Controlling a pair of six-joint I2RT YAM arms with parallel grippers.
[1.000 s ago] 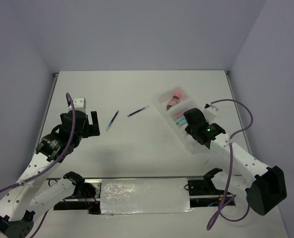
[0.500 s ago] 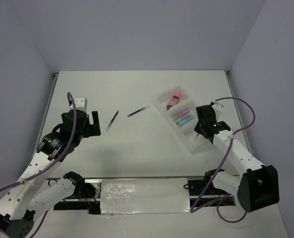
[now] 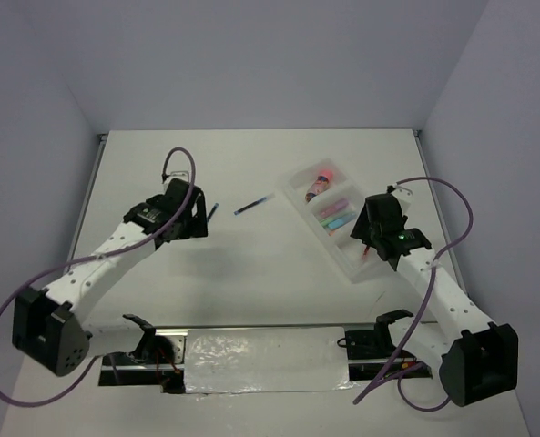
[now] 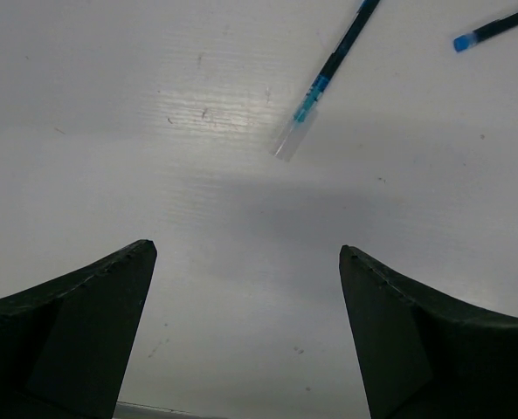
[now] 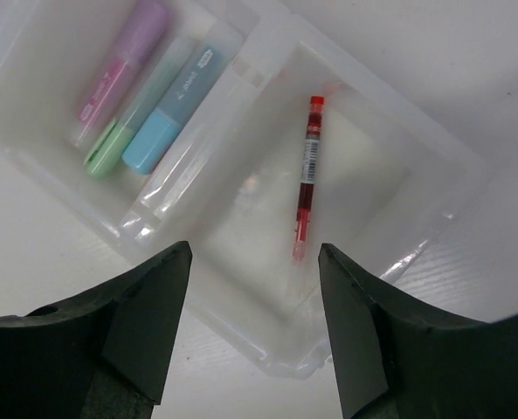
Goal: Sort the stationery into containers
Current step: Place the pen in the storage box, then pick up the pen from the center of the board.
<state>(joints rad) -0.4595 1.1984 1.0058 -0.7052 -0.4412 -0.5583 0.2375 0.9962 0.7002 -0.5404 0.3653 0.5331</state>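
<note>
**Stationery: two pieces loose, the rest boxed**

A thin dark-blue pen with a clear cap (image 4: 324, 78) lies on the white tabletop (image 3: 251, 164) just ahead of the left claw (image 4: 245, 253). In the wrist view it slants away toward the upper right and is apart from both fingers. The left claw is spread wide and holds nothing. A second thin dark-blue pen (image 4: 494, 26) lies farther out, near the first but not touching it. In the top view it sits between the left claw and the long white translucent plastic tray (image 3: 320, 235).

The tray lies slantwise on the right side of the tabletop, with three compartments in a row. The far compartment holds a pink stubby cylinder (image 3: 322, 173). The middle one holds short pastel sticks side by side: a purple-pink stick (image 5: 123, 70), a blue stick (image 5: 167, 109) and a green stick (image 5: 110, 144). The near compartment holds a thin red pen (image 5: 307, 179), lying flat on its floor.

The right claw (image 5: 254, 249) hangs over this near compartment, its fingers wide apart and gripping nothing. The red pen lies below the gap between them, nearer the finger on the right of the wrist view and clear of both.
</note>
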